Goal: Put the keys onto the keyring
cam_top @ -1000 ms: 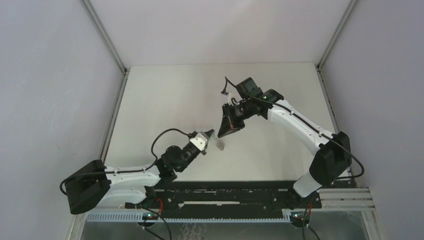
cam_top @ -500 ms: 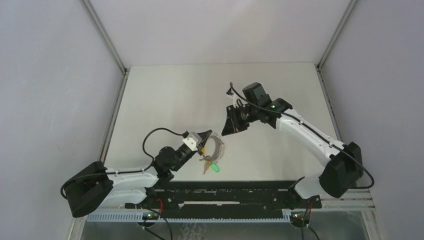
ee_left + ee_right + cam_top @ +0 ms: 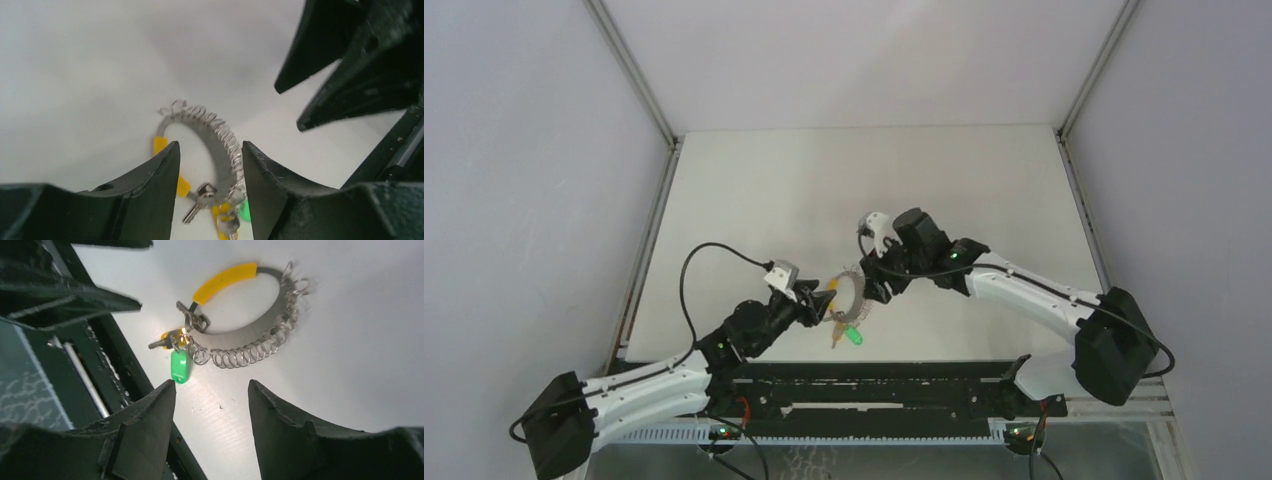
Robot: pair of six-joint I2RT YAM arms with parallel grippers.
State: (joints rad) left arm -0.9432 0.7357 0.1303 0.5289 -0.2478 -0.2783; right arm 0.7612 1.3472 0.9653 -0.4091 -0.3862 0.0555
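Keyring [image 3: 846,292] + keys [image 3: 851,336] flat on table [image 3: 754,200], lower centre of top view.
L gripper [image 3: 210,145] & R gripper [image 3: 211,383] both open, empty, either side of keyring; green/yellow keys touch it.

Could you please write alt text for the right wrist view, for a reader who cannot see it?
A grey keyring with a coiled wire edge and a yellow sleeve lies on a white table, the green and yellow keys clustered at its left side. The dark fingers of the right gripper frame the foreground, open and holding nothing.
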